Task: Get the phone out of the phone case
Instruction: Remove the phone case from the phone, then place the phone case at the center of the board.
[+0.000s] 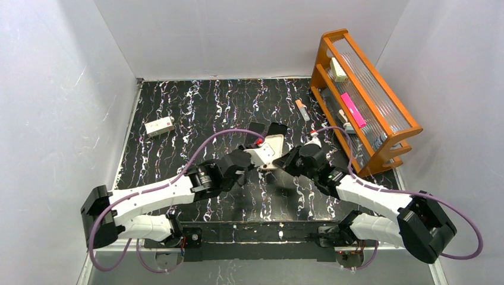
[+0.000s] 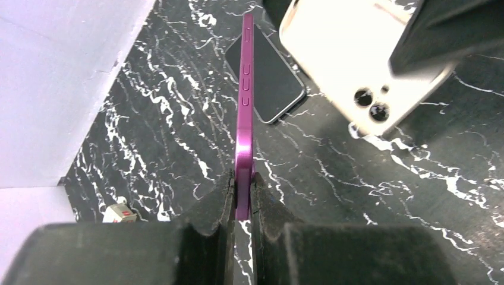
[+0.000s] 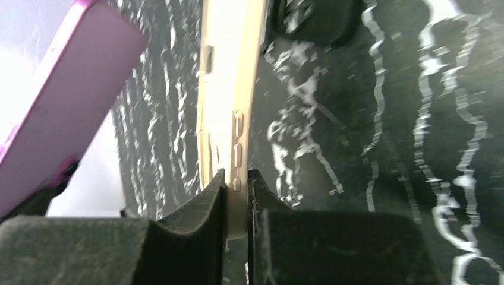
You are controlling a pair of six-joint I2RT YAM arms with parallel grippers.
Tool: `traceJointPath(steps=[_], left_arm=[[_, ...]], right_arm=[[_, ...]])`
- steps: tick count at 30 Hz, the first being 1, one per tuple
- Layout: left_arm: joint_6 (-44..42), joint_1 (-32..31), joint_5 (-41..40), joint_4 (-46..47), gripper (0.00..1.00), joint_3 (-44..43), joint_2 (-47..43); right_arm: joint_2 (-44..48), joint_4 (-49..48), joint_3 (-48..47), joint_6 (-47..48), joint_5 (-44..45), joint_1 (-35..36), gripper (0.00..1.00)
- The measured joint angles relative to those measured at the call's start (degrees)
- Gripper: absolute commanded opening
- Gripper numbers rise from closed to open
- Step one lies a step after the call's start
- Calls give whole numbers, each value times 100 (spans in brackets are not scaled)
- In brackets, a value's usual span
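My left gripper [image 2: 242,196] is shut on the lower end of a purple phone [image 2: 244,119], held edge-on above the table with its side buttons showing. My right gripper [image 3: 236,184] is shut on the end of a cream phone case [image 3: 229,89] with raised buttons. The case [image 2: 350,59] shows two camera holes and hangs to the right of the phone, apart from it. I cannot tell whether anything is inside it. The purple phone [image 3: 65,101] shows at the left of the right wrist view. In the top view both grippers meet mid-table around the case [image 1: 272,147].
A black phone [image 2: 270,77] lies flat on the marbled table behind the held pieces. An orange rack [image 1: 362,95] with small items stands at the right. A white box [image 1: 159,126] lies at the left. A small orange-and-white item [image 1: 302,108] lies near the rack.
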State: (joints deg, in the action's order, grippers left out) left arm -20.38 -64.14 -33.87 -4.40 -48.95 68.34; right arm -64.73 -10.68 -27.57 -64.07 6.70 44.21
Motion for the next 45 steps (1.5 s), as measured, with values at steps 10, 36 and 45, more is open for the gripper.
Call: traceJointPath(steps=[10, 36, 45], left_arm=[[-214, 57, -289, -350, 0, 175, -623], [-81, 57, -461, -763, 0, 553, -802], [-57, 57, -398, -796, 0, 555, -802]], right_arm=[[466, 155, 297, 20, 157, -437, 1], [-44, -1141, 1161, -1252, -13, 638, 1], [-487, -1296, 1244, -1620, 181, 693, 1]])
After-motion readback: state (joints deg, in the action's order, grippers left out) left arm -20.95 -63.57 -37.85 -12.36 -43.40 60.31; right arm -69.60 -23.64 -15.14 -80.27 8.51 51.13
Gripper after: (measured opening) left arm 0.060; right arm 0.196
